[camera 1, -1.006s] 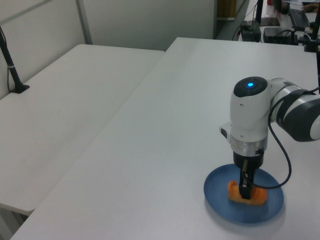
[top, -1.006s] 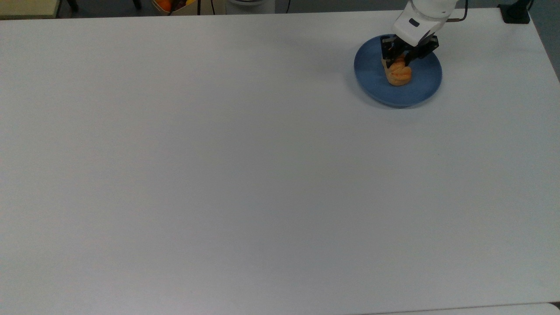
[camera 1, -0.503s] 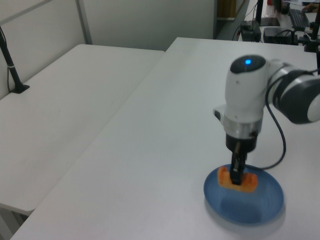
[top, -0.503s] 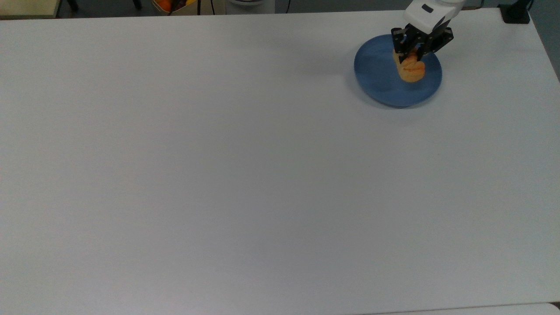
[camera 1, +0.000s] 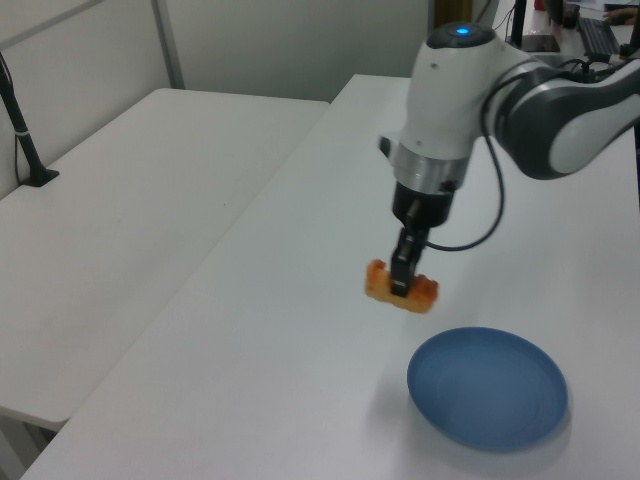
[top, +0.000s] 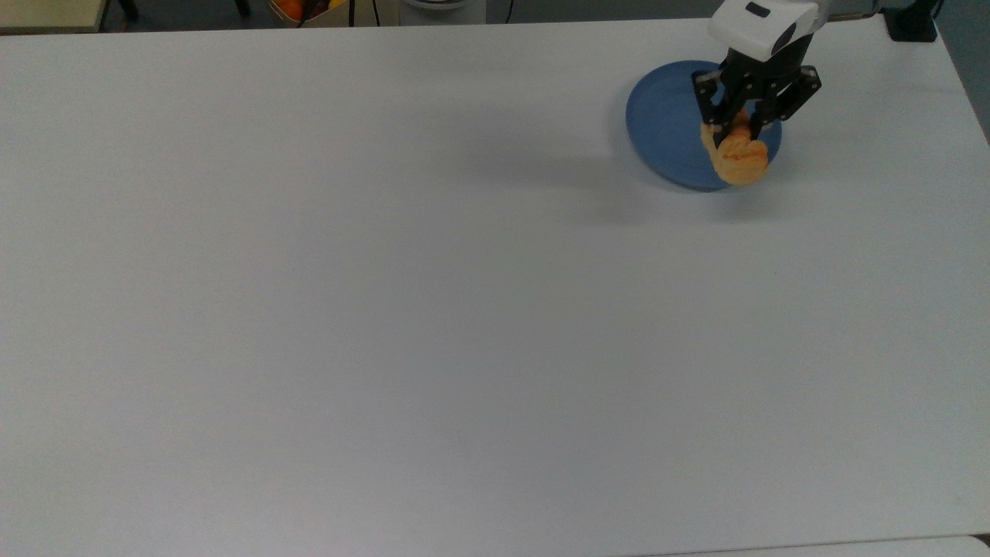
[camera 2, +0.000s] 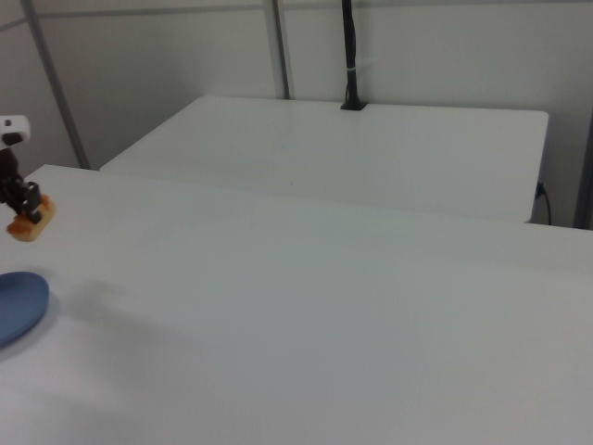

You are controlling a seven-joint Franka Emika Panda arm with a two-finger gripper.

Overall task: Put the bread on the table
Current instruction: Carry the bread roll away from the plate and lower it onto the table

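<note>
The bread (top: 740, 159) (camera 1: 401, 289) (camera 2: 31, 222), a small golden-orange ridged roll, hangs in the air, and my gripper (top: 735, 132) (camera 1: 402, 282) (camera 2: 23, 210) is shut on it from above. In the left view it hangs well above the white table (top: 387, 309) (camera 1: 300, 330), up and to the left of the blue plate (top: 671, 124) (camera 1: 488, 387). In the top view it overlaps the plate's lower right rim. The plate (camera 2: 17, 307) lies bare below the bread in the right view.
A second white table (camera 1: 120, 230) (camera 2: 371, 148) adjoins this one, with a black post (camera 1: 20, 130) (camera 2: 350, 56) on it. A black clamp (top: 913, 23) sits at the top view's top right corner. Cables and desk gear (camera 1: 540, 60) lie at the far end.
My gripper has lifted the bread off the blue plate and carried it up and to the left view's left; in the top view it moved toward the plate's lower right rim.
</note>
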